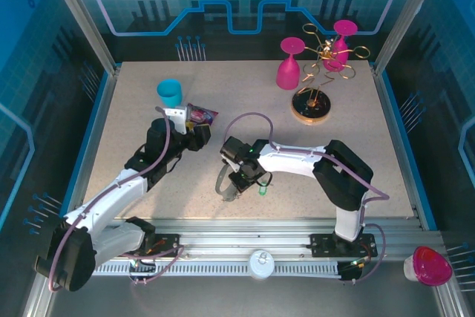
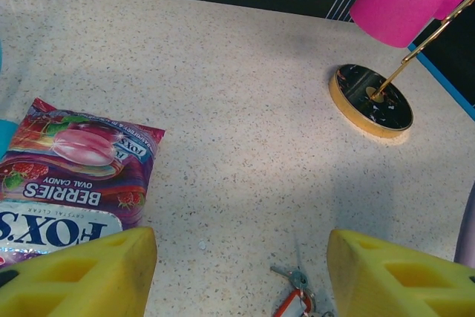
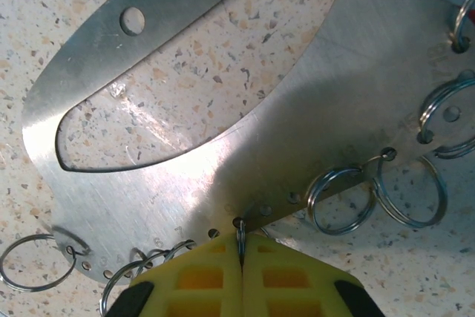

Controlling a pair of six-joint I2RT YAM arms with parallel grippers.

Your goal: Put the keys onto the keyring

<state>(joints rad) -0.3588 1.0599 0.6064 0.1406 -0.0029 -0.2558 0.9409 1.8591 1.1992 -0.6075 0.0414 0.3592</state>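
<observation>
On the counter (image 1: 356,161), near its front centre, lies one keyring (image 1: 225,183): a flat grey metal oval with a large cut-out and a row of small holes along its edge. In the right wrist view its long axis runs from lower left to upper right, and the drilled edge faces the claw. At least six split rings (image 3: 341,200) hang from these holes.

Right claw (image 3: 240,252): clenched on the keyring, pads together and pinching one split ring at the plate's lower edge.

Left claw (image 2: 241,261): released, with its two yellow fingers (image 2: 82,276) well apart and nothing between them. It hovers at the left of the counter, just beside the snack packet (image 2: 78,172).

Keys, quantity two:
- Green-tagged key (image 1: 262,191): on the counter just right of the right claw, apart from the keyring.
- Red-tagged key (image 2: 295,296): on the counter at the lower edge of the left wrist view, metal end away from the camera, tag nearer.

Legible text on the packet: "FOX'S", "BERRIES", "OVAL CANDY".

Other items: one teal cup (image 1: 169,93) at the far left; one gold wire rack (image 1: 312,106) on a round base at the far right; two pink glasses (image 1: 289,66) at that rack.
</observation>
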